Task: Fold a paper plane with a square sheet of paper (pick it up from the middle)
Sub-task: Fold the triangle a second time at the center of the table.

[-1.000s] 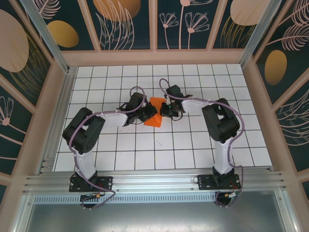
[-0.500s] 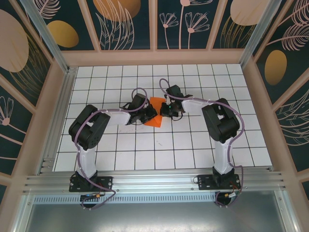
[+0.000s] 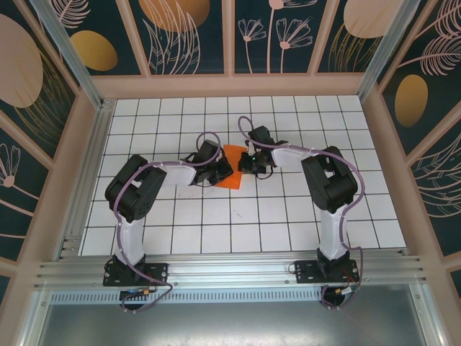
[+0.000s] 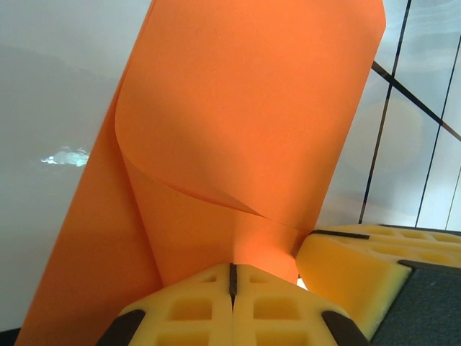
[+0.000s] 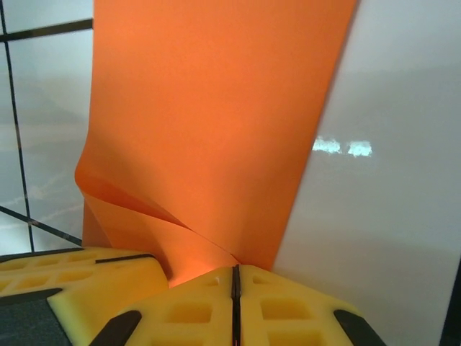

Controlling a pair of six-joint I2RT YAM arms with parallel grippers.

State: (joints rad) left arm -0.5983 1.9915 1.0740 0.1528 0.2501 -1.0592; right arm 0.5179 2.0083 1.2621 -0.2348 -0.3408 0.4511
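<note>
The sheet of paper (image 3: 232, 167) is lying between the two hands, partly doubled over. In the left wrist view the sheet of paper (image 4: 238, 108) is rolling over itself in a soft, unpressed curl, and in the right wrist view the sheet of paper (image 5: 209, 108) is buckling into a small wave near the fingers. It is looking thin and very light, limp enough to sag wherever it is not supported. It is likely to slide on the glossy tiles and to crumple or tear if it is tugged from opposite sides. The safest hold is probably a shallow pinch right at an edge or along a fold line, with both sides moving together.

The left hand (image 3: 218, 171) is sitting at the left side of the sheet. Its yellow pads are pressing together in the left hand (image 4: 232, 277) close-up, with the paper nipped in the seam between them. The right hand (image 3: 247, 167) is sitting at the right side of the sheet, the right hand (image 5: 235, 277) likewise pressing its pads together on the paper's edge. Each wrist view is also catching the other hand's yellow fingers (image 4: 367, 267) just beside the sheet.

The white tiled surface (image 3: 238, 216) is stretching out all around the sheet, with more tiles lying on its near side than on its far side.
</note>
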